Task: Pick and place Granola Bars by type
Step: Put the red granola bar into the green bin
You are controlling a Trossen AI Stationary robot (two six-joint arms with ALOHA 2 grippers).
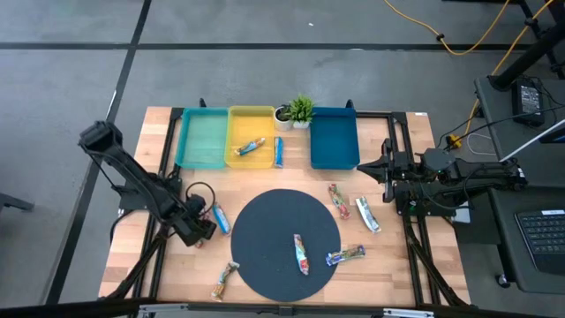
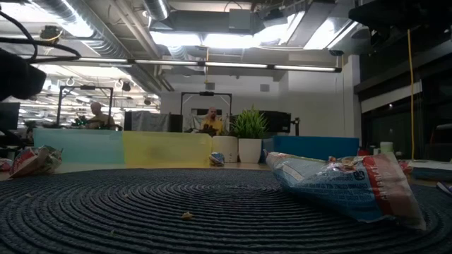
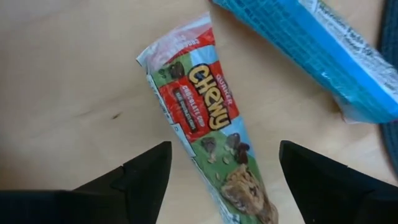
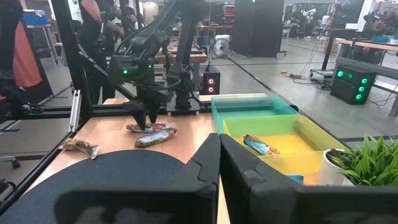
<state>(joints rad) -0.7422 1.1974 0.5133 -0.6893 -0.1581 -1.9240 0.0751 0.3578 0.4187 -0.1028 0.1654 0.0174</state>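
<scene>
My left gripper (image 3: 224, 150) (image 1: 200, 235) is open and points down over a red-and-white granola bar (image 3: 208, 134) that lies flat on the wood near the table's left edge. Its fingers stand on either side of the bar with bare wood between. A blue bar (image 3: 323, 50) (image 1: 219, 218) lies just beside it. Other bars lie on the round dark mat (image 1: 301, 253), at its right rim (image 1: 345, 256), right of it (image 1: 335, 199) (image 1: 367, 214), near the front edge (image 1: 223, 281), in the yellow tray (image 1: 250, 147) and beside that tray (image 1: 278, 152). My right gripper (image 4: 219, 155) (image 1: 371, 168) is shut and waits at the right edge.
Green (image 1: 201, 137), yellow (image 1: 265, 119) and blue (image 1: 334, 137) trays stand in a row along the far edge, with a small potted plant (image 1: 300, 110) between yellow and blue. The round woven mat (image 1: 265, 230) covers the table's middle. Black frame rails run along both sides.
</scene>
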